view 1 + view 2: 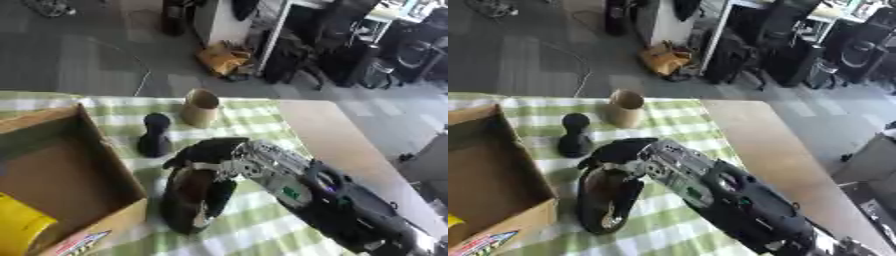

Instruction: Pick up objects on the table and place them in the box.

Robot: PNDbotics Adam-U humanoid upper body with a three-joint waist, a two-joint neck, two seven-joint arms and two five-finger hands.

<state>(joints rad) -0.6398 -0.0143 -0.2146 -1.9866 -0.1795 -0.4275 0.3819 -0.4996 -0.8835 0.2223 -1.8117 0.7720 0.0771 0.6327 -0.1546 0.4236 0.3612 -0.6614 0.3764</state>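
My right hand (pixel 208 159) reaches in from the lower right and its fingers curl down around a dark brown, rounded object (pixel 185 196) on the checked cloth. Behind it stands a small dark blue, hourglass-shaped object (pixel 156 136). A tan paper cup (pixel 200 108) stands upright further back. The cardboard box (pixel 105 150) sits at the left, open, with a yellow object (pixel 19 224) inside at its near corner. My left hand shows in neither view.
A green and white checked cloth (pixel 262 227) covers the table; bare table top (pixel 328 135) runs along the right edge. Beyond the table lie grey floor, a cable, bags and dark chairs.
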